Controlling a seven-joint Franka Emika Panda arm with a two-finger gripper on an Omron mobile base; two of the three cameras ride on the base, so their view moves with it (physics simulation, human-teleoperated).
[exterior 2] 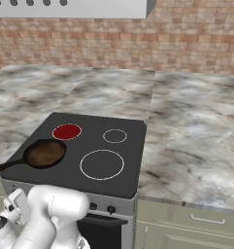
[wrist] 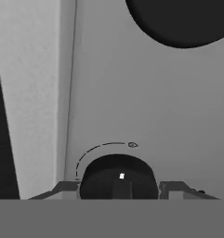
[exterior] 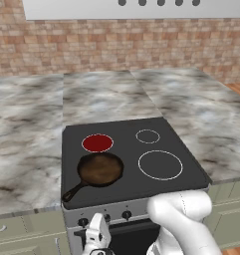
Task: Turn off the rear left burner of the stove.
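Gripping knob [wrist: 118, 179] on stove [exterior: 191, 167] front panel; gripper [wrist: 118, 193] jaws pinch it from both sides. Rear left burner [exterior: 97, 143] glows red behind skillet [exterior: 100, 169]. I'd keep wrist square and rotate slowly toward off mark, without slipping.

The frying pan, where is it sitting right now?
The frying pan sits on the front left of the stove, just in front of the glowing red rear left burner, handle pointing toward the front left corner.

You see the stove [exterior: 191, 172] in matt black glass, veined marble-look counter [exterior: 27, 134], rough red brick wall [exterior: 66, 45]
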